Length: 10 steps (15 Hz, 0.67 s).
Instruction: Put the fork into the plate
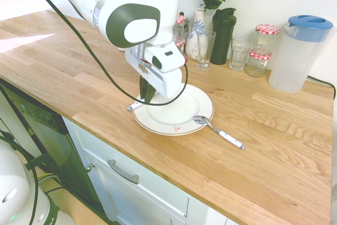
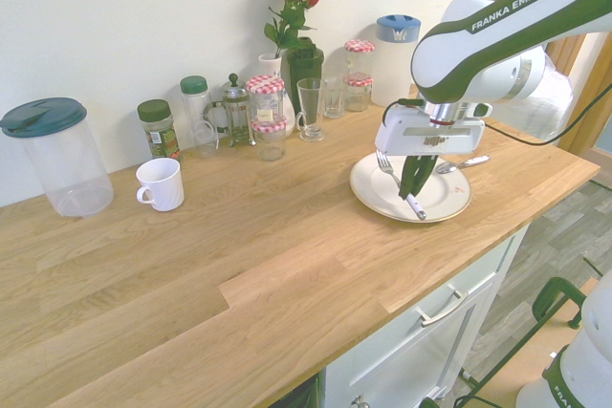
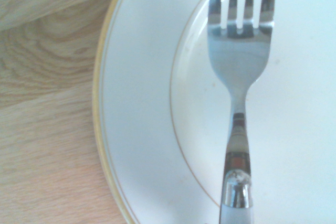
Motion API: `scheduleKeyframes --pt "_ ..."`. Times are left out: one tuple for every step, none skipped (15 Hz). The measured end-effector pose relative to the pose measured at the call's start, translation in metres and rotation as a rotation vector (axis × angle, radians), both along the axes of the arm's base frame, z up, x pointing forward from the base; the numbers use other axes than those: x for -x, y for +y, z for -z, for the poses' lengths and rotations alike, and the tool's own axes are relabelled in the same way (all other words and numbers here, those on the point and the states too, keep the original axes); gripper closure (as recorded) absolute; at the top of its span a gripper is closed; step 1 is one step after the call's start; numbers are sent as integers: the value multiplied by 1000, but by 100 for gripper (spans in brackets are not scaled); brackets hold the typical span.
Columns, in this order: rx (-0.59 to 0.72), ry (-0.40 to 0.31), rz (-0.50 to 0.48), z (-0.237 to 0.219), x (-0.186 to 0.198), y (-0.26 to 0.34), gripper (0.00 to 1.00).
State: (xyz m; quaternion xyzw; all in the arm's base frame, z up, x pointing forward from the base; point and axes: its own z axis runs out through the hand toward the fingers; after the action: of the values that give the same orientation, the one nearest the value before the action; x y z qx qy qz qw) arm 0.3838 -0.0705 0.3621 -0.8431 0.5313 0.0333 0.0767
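Fork [image 3: 239, 72] fills the wrist view, tines up top, silver neck running down into the white handle, hanging right over the plate [image 3: 136, 129] with its thin brownish rim line and wood grain beyond. From the second exterior view, the gripper [image 2: 417, 182] points straight down over the plate [image 2: 449, 205], fingers pinched narrow on the fork [image 2: 400, 183], which slants from tines at 10 o'clock of the plate to its white handle end at 6 o'clock. Whether the handle tip touches the plate, I can't tell.

Round the other side, in the first exterior view, the gripper [image 1: 148, 92] blocks most of the fork [image 1: 134, 107]; only a white bit pokes out past the plate [image 1: 200, 110] rim at 9 o'clock. That view does give the spoon [image 1: 217, 129] clearly, bowl resting on the rim at 4 o'clock, white handle out on the counter [image 1: 263, 172], plus a small red mark on the near rim.

Crowding the wall behind: a vase with roses [image 2: 292, 7], a stemmed glass [image 2: 309, 107], checked-lid jars [image 2: 267, 110], a French press [image 2: 233, 107], a blue-lidded pitcher [image 1: 298, 52]. Only the second exterior view shows the white mug [image 2: 161, 184] and the dark-lidded container [image 2: 59, 156], well apart from the plate at 9 o'clock. The arm cuts off the top of the first exterior view.
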Motion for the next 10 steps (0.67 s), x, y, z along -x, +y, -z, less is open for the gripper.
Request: scheduleKeyframes --pt "-2 12 2 4 -3 -2 100" --pt "-5 24 4 9 -5 -3 100" --pt "-7 33 5 13 -7 -4 100" --pt "-7 38 5 15 -10 -5 100" --pt "-8 42 4 16 -11 -5 100" --pt "-11 47 3 17 -13 -6 0" --pt "-18 52 2 18 -13 -5 0" --pt "-23 52 1 19 -13 -5 0" --pt "-27 53 0 19 -12 -6 0" --pt "-30 56 1 19 -12 -7 0"
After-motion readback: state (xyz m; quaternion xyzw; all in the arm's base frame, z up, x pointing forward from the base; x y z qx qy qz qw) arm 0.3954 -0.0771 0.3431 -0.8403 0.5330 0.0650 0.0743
